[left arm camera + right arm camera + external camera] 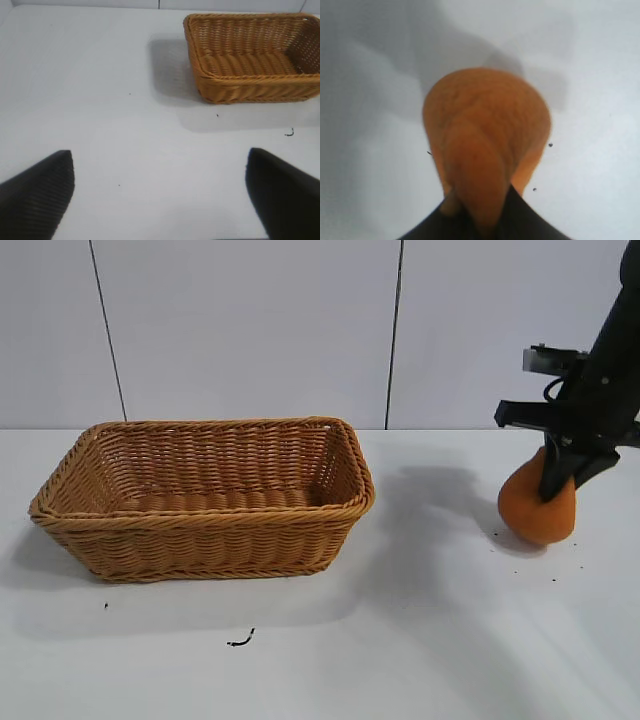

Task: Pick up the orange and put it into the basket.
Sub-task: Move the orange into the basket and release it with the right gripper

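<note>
Right gripper [562, 480] is clamped on the knob of the orange [537, 510], which hangs below it near the white table [420, 640] at the right side. The basket [205, 502] stands well apart to the left of the orange, long axis running left-right, opening up and unobstructed. Judgement: the carry must go leftward and clear the near rim. Right arm holds the fruit; left gripper [160, 195] idles, jaws apart. Whether the orange touches the table is unclear; the fingertips are visible on its knob.
</note>
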`<state>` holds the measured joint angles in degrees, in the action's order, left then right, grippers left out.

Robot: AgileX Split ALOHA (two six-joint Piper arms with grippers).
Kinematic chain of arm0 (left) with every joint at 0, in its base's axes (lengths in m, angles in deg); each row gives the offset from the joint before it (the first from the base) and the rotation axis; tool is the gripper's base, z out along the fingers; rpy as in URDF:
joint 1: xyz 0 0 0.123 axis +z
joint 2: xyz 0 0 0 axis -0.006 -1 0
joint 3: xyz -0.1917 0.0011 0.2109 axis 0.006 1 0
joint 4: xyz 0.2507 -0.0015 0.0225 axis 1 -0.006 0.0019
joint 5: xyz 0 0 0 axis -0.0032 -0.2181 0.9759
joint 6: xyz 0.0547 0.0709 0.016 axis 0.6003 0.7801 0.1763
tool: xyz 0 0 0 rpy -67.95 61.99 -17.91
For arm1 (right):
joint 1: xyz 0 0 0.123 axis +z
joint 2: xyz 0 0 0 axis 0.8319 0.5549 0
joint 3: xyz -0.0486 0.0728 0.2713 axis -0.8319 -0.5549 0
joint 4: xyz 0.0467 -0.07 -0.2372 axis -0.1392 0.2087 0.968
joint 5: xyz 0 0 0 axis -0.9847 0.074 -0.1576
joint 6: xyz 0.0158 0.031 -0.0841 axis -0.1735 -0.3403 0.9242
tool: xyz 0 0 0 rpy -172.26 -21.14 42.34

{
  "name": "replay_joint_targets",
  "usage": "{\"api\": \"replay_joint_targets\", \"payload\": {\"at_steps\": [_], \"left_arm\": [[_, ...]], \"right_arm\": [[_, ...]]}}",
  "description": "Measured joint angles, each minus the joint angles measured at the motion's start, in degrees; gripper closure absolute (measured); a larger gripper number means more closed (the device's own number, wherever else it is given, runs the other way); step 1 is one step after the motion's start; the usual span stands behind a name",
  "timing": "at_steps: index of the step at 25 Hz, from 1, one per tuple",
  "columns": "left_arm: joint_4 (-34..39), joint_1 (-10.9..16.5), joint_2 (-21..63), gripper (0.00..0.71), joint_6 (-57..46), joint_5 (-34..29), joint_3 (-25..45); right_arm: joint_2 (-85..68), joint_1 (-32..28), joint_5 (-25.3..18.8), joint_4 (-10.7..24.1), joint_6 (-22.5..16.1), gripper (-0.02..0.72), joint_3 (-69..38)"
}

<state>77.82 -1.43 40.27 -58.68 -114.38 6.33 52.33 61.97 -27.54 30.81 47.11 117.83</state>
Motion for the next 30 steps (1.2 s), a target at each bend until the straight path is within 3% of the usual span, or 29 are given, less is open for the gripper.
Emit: {"api": "replay_joint_targets", "payload": {"at_steps": [10,18,23,26,28,30], "left_arm": [[0.0,0.0,0.0,0.044,0.0,0.0,0.0],[0.0,0.0,0.0,0.044,0.0,0.0,0.0],[0.0,0.0,0.0,0.044,0.0,0.0,0.0],[0.0,0.0,0.0,0.044,0.0,0.0,0.0],[0.0,0.0,0.0,0.044,0.0,0.0,0.0],[0.0,0.0,0.0,0.044,0.0,0.0,0.0]], "right_arm": [[0.1,13.5,0.1,0.6,-2.7,0.713,6.7],[4.8,25.1,7.3,0.0,-4.4,0.713,6.7],[11.0,28.2,12.5,-0.3,-5.7,0.713,6.8],[13.6,28.5,13.2,-0.6,-5.8,0.711,6.8],[14.4,28.5,12.7,-0.7,-5.8,0.679,6.8],[14.5,28.5,11.8,-0.7,-6.0,0.545,6.8]]}}
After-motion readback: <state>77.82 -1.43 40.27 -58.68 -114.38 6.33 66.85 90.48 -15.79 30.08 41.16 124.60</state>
